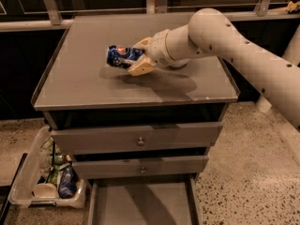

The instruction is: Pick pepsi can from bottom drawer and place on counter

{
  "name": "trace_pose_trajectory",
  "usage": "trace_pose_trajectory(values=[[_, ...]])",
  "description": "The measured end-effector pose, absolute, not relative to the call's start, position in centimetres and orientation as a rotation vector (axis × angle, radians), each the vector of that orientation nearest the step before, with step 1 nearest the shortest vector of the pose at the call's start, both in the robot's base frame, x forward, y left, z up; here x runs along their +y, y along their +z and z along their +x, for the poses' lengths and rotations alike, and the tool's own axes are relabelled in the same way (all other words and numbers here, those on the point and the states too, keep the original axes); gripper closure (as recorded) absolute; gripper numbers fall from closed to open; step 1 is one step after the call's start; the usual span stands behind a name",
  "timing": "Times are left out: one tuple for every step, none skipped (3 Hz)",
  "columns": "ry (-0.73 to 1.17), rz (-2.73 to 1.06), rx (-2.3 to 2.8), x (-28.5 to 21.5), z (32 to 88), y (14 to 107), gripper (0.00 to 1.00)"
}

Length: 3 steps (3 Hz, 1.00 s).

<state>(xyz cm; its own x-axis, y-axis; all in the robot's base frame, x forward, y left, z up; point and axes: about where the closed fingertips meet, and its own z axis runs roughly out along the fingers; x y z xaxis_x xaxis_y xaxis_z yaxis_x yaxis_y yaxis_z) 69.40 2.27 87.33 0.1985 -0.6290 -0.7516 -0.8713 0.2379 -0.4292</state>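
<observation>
my pincer [136,57] reaches out over the counter [84,86], near the middle, with my arm coming in from the right. its two pale fingers [140,68] are pinched on the pepsi can [122,56], one above and one below the can's right end. the can lies on its side, its blue body and round logo poking out to the left of my fingertips. it seems to hang just above the grey top, over its own shadow, though i cannot tell for sure whether it touches. far below, at the foot of the cabinet, the bottom drawer [140,207] stands pulled open, its flat floor showing.
</observation>
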Motion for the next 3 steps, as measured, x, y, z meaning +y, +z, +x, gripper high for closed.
trace_pose_trajectory(values=[[0.305, -1.472, 1.512, 2.28, 69.4, 87.33, 0.13], [0.305, -1.472, 1.511, 2.28, 69.4, 87.33, 0.0], [0.305, -1.472, 1.511, 2.29, 69.4, 87.33, 0.0]])
